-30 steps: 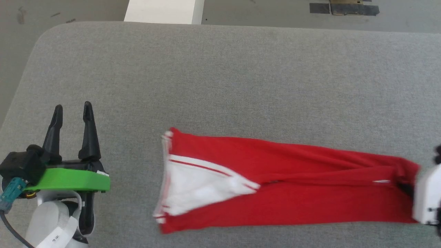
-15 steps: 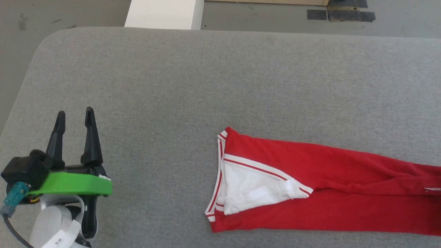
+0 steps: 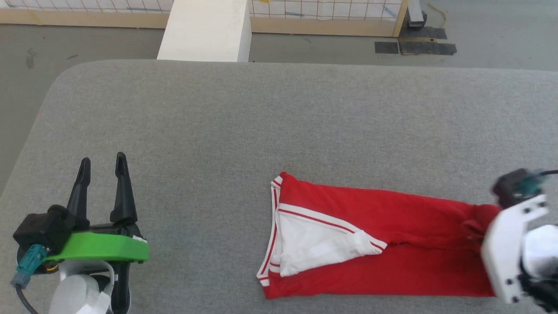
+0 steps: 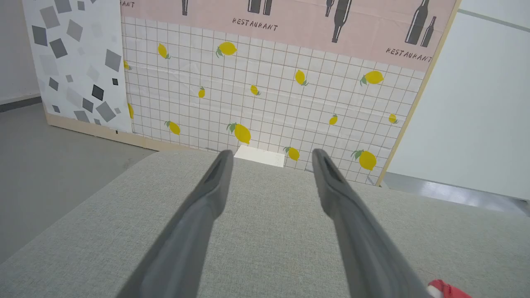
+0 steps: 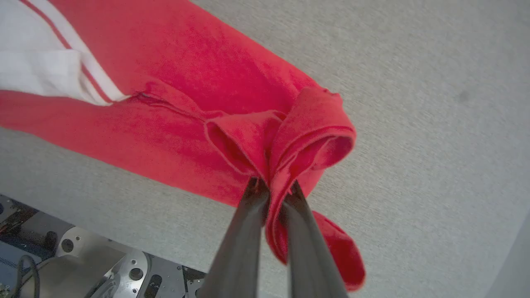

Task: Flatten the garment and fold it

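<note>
The garment (image 3: pixel 392 248) lies folded into a long red band across the grey table (image 3: pixel 261 122), its white sleeve with red-and-white trim (image 3: pixel 314 244) at the left end. In the right wrist view my right gripper (image 5: pixel 273 188) is shut on a bunched fold of the garment (image 5: pixel 232 91) at its right end, the cloth lifted and gathered between the fingers. In the head view only the right arm's white wrist housing is seen, at the band's right end. My left gripper (image 3: pixel 102 163) stands open over bare table far to the left, holding nothing; it is open in the left wrist view (image 4: pixel 269 155) too.
A white block (image 3: pixel 205 30) stands beyond the table's far edge, with a tiled lemon-print wall (image 4: pixel 265 95) behind it. The table's rounded left corner (image 3: pixel 65 74) drops to grey floor. Robot base hardware (image 5: pixel 83 265) lies below the near table edge.
The garment slid to the right across the table, then its right end came back left, bunched and lifted. The head camera tilted up, so the whole picture shifted down. The left gripper stayed open.
</note>
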